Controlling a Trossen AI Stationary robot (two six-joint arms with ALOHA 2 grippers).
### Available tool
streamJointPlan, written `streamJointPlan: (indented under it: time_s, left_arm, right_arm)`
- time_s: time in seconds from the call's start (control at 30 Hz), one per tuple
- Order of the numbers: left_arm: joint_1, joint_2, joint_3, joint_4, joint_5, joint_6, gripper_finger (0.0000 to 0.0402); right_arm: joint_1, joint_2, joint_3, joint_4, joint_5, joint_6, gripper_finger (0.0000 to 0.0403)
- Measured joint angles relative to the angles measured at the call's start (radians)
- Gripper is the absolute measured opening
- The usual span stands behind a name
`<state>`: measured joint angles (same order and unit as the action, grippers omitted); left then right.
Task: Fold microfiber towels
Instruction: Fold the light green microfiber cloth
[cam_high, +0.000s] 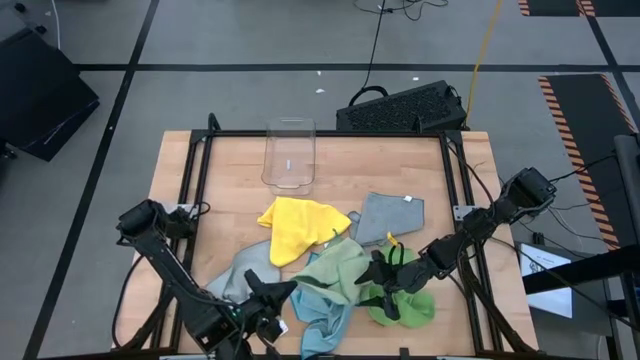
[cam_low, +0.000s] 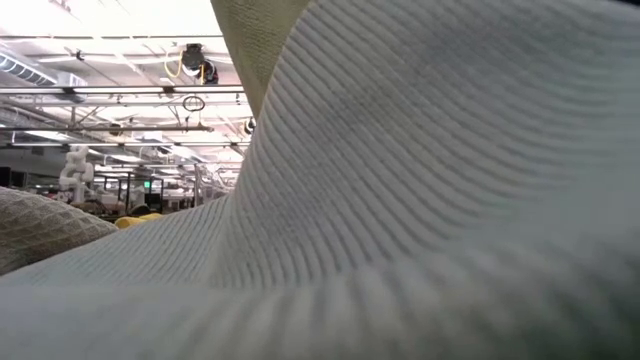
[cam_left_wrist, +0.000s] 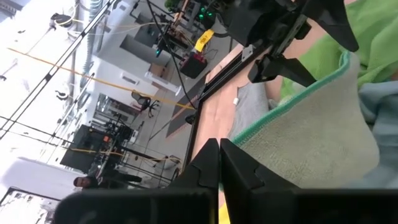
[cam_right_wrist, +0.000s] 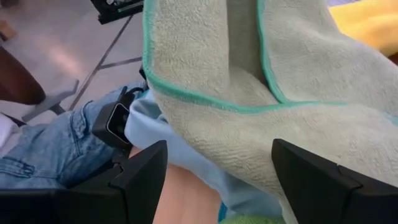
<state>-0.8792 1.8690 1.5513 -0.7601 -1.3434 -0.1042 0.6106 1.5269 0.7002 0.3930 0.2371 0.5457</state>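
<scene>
Several microfiber towels lie heaped on the near half of the table: yellow (cam_high: 293, 226), grey (cam_high: 390, 216), pale green with a teal hem (cam_high: 340, 265), light blue (cam_high: 322, 308), bright green (cam_high: 412, 305), and another grey (cam_high: 233, 281). My left gripper (cam_high: 283, 290) is shut on the pale green towel's (cam_left_wrist: 311, 146) hem, with the cloth between its fingers (cam_left_wrist: 219, 152). My right gripper (cam_high: 383, 282) stands open over the heap's right side. Its fingers are spread wide before a fold of the pale green towel (cam_right_wrist: 249, 74). A pale cloth (cam_low: 400, 180) fills the low view.
A clear plastic bin (cam_high: 290, 155) stands at the far middle of the table. A black metal frame (cam_high: 200, 160) runs along the table's sides. A person in jeans (cam_right_wrist: 50, 155) is just beyond the table edge. Bare wood (cam_high: 420, 165) lies at the far right.
</scene>
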Motion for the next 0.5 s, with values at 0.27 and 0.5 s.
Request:
streamJointPlan:
  time_s: [0.27,0.5]
  left_arm:
    - [0.006,0.0,0.0,0.0,0.001,0.004,0.0008]
    - [0.01,0.0,0.0,0.0,0.018,0.001,0.0004]
  right_arm:
    - [0.01,0.0,0.0,-0.083,-0.005,0.061,0.0279]
    - [0.022,0.0,0.0,-0.181,-0.006,0.131,0.0279]
